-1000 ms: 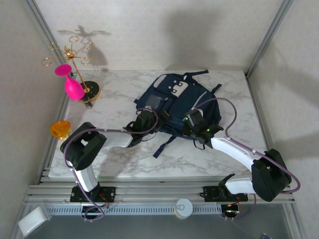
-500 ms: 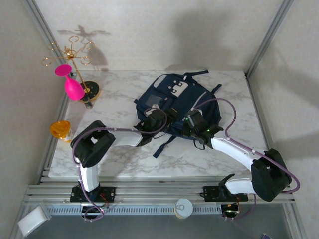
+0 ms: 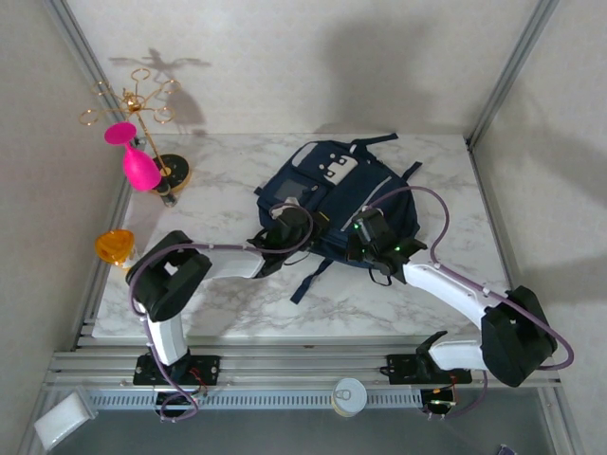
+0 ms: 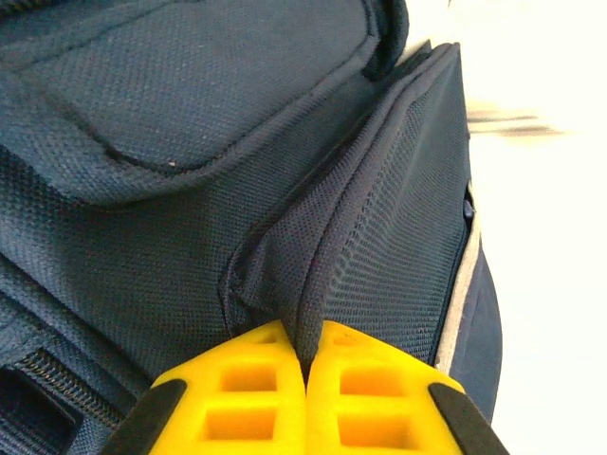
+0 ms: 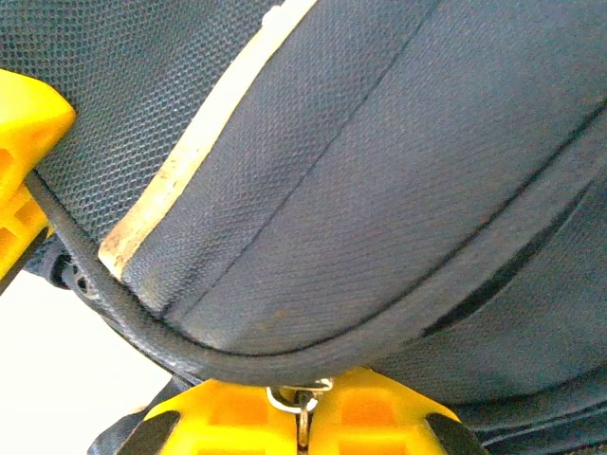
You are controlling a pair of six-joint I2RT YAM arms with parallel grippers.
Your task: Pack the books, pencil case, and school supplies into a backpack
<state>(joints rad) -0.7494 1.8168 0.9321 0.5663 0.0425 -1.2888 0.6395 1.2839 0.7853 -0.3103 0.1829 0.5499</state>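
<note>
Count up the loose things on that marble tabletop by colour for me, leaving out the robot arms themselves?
Navy: 1, the backpack
Pink: 1, the goblet
Gold: 1, the wire stand
Orange: 1, the cup at the left edge
Total: 4

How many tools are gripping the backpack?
2. The left tool pinches a fabric fold of the backpack, on its left; the right tool grips a metal zip pull on its right.
</note>
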